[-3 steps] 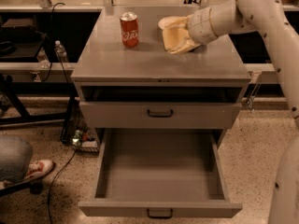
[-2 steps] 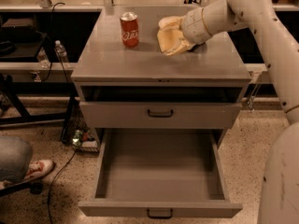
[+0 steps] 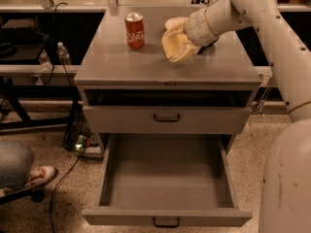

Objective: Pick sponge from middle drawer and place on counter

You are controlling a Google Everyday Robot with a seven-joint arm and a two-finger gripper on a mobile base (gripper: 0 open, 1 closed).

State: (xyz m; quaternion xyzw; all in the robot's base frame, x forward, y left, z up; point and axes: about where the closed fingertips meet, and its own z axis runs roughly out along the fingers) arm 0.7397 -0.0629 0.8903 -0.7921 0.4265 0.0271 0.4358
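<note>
The pale yellow sponge [image 3: 178, 51] is being released from my cream gripper [image 3: 175, 37] over the right-centre of the counter [image 3: 121, 64], low to the surface; I cannot tell if it touches. The gripper is opening, and the arm reaches in from the upper right. The middle drawer [image 3: 165, 216], the lowest one, is pulled fully open and its grey tray holds nothing visible.
A red soda can [image 3: 135, 30] stands upright on the counter just left of the sponge. The drawer above [image 3: 166, 117] is closed. A person's shoe [image 3: 41, 175] and cables lie on the floor at left. A water bottle [image 3: 62, 52] stands on a side shelf.
My gripper has shifted a little to the left with the sponge, closer to the soda can. The drawers and can have not moved.
</note>
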